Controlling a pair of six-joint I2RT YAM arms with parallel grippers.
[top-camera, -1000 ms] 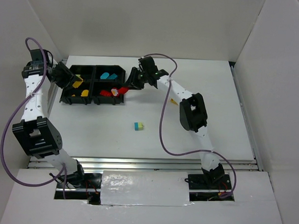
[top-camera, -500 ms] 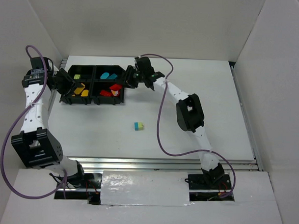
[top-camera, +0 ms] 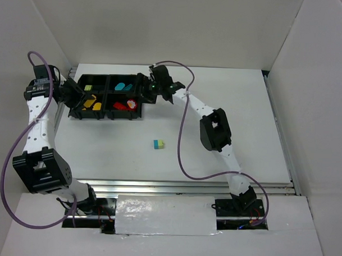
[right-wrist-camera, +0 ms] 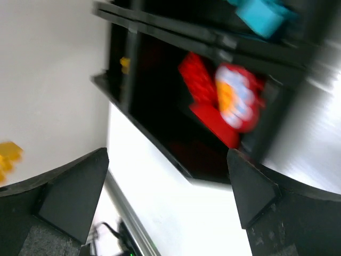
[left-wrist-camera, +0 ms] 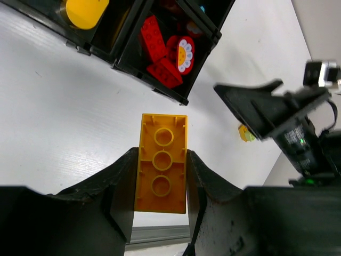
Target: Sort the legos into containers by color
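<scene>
While you check top view: left claw [top-camera: 75,94] at tray [top-camera: 126,117] left side, by yellow compartment [top-camera: 90,116]; right claw [top-camera: 145,89] at tray's right edge; two-colour brick [top-camera: 158,144] alone on worktop [top-camera: 233,113].
Left wrist: your claw grips yellow brick [left-wrist-camera: 161,162], likely bound for that compartment.
Right wrist: jaws wide, nothing between, above red bricks [right-wrist-camera: 213,101] lying in their compartment.

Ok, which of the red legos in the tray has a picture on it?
The rounded red lego with the white-and-orange flower, in the tray's red compartment. The other red legos beside it are plain studded bricks.
</scene>
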